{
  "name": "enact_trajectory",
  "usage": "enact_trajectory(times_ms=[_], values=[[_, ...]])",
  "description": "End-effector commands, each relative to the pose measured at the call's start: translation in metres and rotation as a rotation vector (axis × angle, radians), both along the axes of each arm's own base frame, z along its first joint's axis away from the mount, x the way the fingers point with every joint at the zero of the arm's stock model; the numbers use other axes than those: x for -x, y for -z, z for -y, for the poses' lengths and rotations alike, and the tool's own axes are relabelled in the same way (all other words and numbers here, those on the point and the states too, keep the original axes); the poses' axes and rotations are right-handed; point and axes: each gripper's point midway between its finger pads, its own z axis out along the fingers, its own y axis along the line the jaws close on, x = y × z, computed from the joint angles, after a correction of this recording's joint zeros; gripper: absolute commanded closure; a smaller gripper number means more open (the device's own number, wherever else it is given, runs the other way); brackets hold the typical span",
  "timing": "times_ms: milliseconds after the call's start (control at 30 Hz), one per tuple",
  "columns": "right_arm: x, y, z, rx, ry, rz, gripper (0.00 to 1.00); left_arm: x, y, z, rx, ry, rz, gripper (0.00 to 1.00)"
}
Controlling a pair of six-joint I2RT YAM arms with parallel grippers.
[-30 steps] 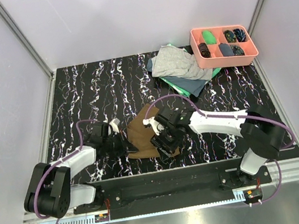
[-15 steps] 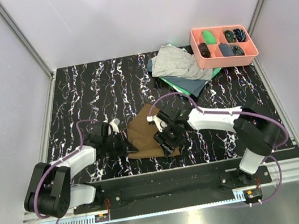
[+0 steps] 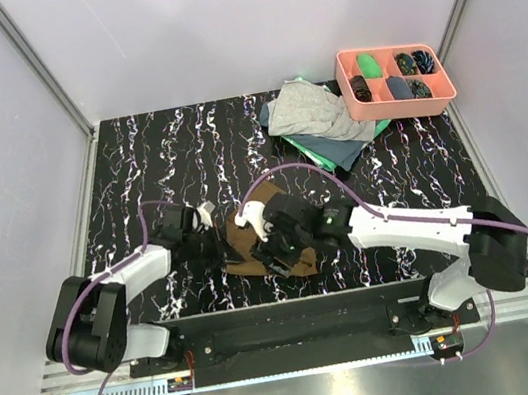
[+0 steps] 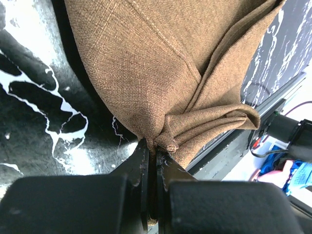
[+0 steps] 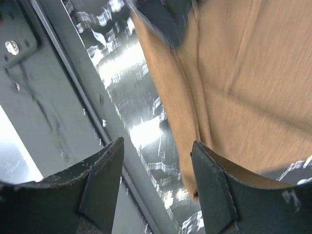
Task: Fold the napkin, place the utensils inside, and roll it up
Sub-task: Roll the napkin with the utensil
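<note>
- While the left end effector (image 4: 152,161) stays clamped on a bunched corner of the napkin (image 4: 161,73), the brown cloth fans out from that pinch in loose folds across the dark marbled tabletop (image 3: 157,165).
- From the top view, the napkin (image 3: 244,239) lies near the front edge of the tabletop, between the two arms, with much of it hidden under the right arm.
- Compared with half a second ago, the right arm has swung leftward over the cloth, and less brown shows than before.
- The left end effector (image 3: 214,234) has shifted slightly away from the near edge.
- The right end effector (image 3: 271,250) has its fingers apart and holds nothing.
- In the right wrist view, the right end effector (image 5: 156,161) hangs over the napkin's (image 5: 234,73) near edge, beside the front rail (image 5: 53,97); the blur may hide whether a finger touches the cloth.
- A grey cloth (image 3: 316,113) and a pink tray (image 3: 399,110) sit unmoved at the far right.
</note>
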Motion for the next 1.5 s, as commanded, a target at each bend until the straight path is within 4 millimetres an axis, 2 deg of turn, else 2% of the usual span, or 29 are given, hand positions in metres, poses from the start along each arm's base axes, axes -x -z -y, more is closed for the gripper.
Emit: enact_trajectory(times_ms=[0,167,333,500,633,800,867,933,1000,1100,1133,1233,1267,1333,1367,1433,1467], values=[[-0.011,-0.015,-0.036,-0.106,-0.042,0.226,0.35,0.001,-0.003,0.005,0.017,0.052,-0.013,1.00],[-0.009,0.017,-0.051,-0.074,-0.072,0.279,0.36,0.000,-0.002,0.005,0.020,0.057,-0.016,1.00],[-0.014,0.034,-0.061,-0.037,-0.098,0.309,0.36,0.001,-0.001,0.005,0.020,0.061,-0.025,1.00],[-0.021,0.055,-0.060,0.034,-0.132,0.334,0.36,0.002,0.000,0.004,0.019,0.065,-0.031,1.00],[-0.016,0.072,-0.059,0.066,-0.158,0.301,0.37,0.000,0.000,0.004,0.020,0.066,-0.027,1.00],[-0.021,0.097,-0.050,0.152,-0.122,0.287,0.38,-0.001,-0.002,0.005,0.025,0.074,-0.018,1.00],[-0.018,0.110,-0.044,0.200,-0.126,0.245,0.46,-0.001,-0.002,0.004,0.024,0.076,-0.017,1.00],[-0.014,0.116,-0.046,0.212,-0.142,0.197,0.58,-0.002,-0.003,0.004,0.024,0.076,-0.012,1.00],[-0.009,0.120,-0.042,0.228,-0.151,0.158,0.63,-0.003,-0.003,0.004,0.023,0.067,-0.012,1.00],[0.001,0.125,-0.035,0.231,-0.163,0.058,0.71,-0.009,-0.006,0.001,0.031,0.018,-0.002,0.84],[0.006,0.126,-0.035,0.219,-0.174,0.015,0.72,-0.013,-0.011,-0.001,0.038,-0.002,0.022,0.73],[0.010,0.124,-0.029,0.193,-0.170,-0.095,0.76,-0.021,-0.016,-0.010,0.042,-0.083,0.075,0.61],[0.012,0.124,-0.026,0.194,-0.167,-0.132,0.77,-0.022,-0.013,-0.016,0.028,-0.114,0.082,0.52],[0.014,0.120,-0.027,0.157,-0.175,-0.206,0.77,-0.025,-0.018,-0.020,0.035,-0.165,0.111,0.47],[0.016,0.119,-0.025,0.151,-0.181,-0.234,0.78,-0.026,-0.013,-0.025,0.023,-0.198,0.124,0.42],[0.017,0.115,-0.027,0.111,-0.195,-0.301,0.79,-0.029,-0.020,-0.027,0.040,-0.245,0.162,0.41],[0.018,0.115,-0.026,0.103,-0.199,-0.334,0.79,-0.029,-0.018,-0.031,0.033,-0.270,0.182,0.41]])
